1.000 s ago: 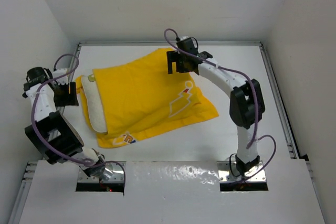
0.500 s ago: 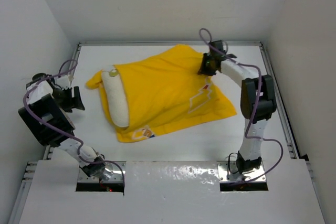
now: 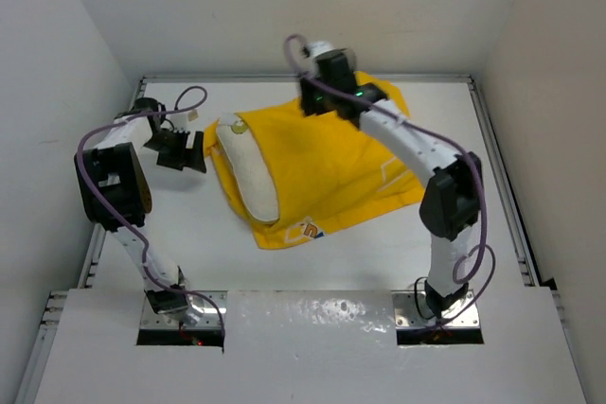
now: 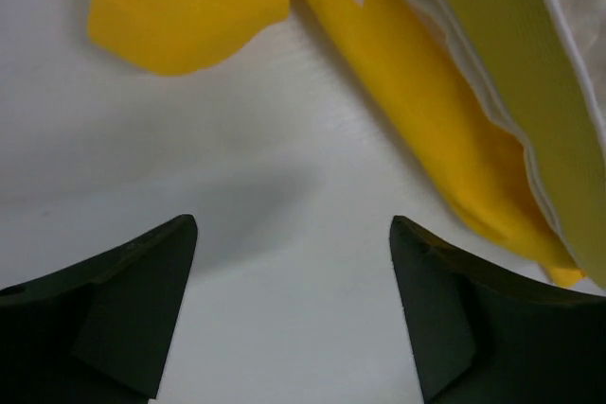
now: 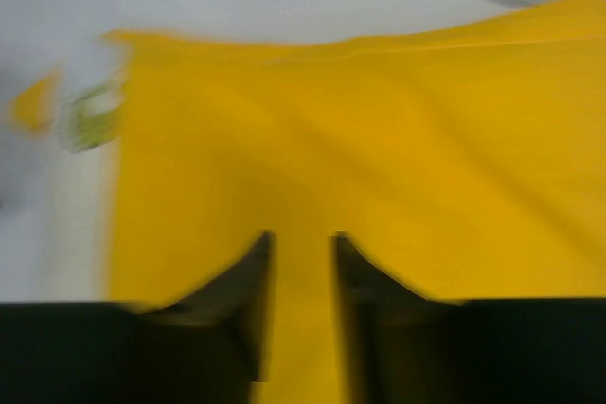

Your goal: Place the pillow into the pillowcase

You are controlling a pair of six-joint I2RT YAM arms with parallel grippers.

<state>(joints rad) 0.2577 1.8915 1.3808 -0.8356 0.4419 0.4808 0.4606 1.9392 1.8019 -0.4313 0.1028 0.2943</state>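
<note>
Sweeps right gripper leftward above the pillowcase, its fingers (image 5: 237, 300) part open and empty, pillow (image 3: 251, 172) mid-counter only partly sleeved, left fingers (image 4: 133, 309) gaping empty just beside its bare side.

I see a white desk (image 3: 360, 262) boxed in by white walls (image 3: 284, 7). A metal rail (image 3: 498, 177) runs along its 3 o'clock edge.

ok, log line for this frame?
left gripper: open, empty, beside pillow | right gripper: part open above pillowcase far edge | pillow: partly inside, end by left gripper exposed
</note>
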